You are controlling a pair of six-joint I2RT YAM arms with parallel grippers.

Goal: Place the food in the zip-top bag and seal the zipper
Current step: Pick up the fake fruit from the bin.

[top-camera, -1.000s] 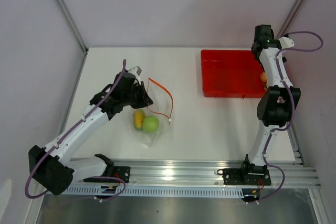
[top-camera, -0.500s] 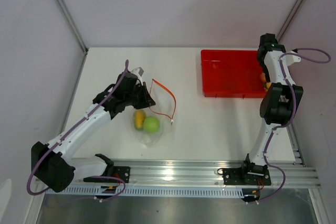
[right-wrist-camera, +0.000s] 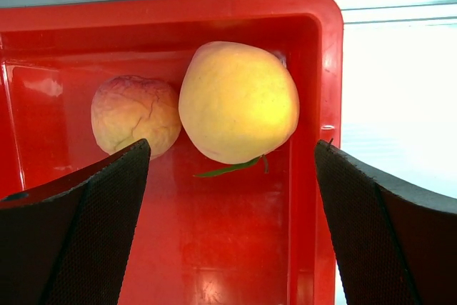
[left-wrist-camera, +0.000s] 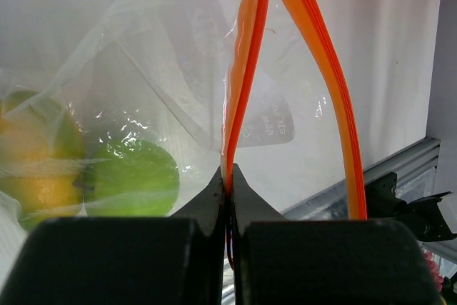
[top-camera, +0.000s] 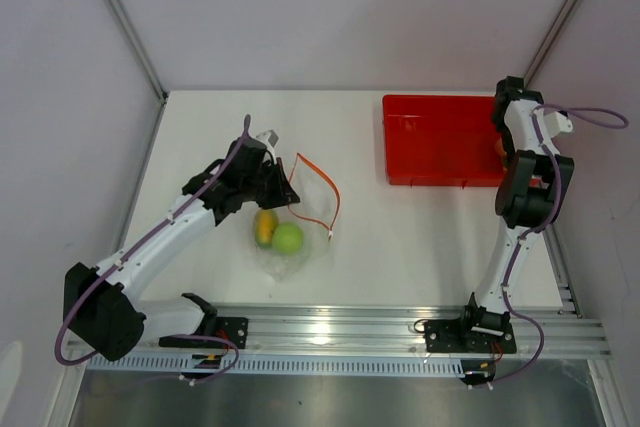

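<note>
— Beneath it all?
— White table [top-camera: 420, 237], metal rail [top-camera: 380, 322] along the near edge.
— Lying on it?
— Left of centre, a clear zip-top bag [top-camera: 285, 259], bottom down, zipper [top-camera: 337, 202] raised. Far right, a red tray [top-camera: 440, 137], well apart from the bag.

Bright even light, soft faint shadows, glare patches on red tray [right-wrist-camera: 43, 87], sharp focus
</note>
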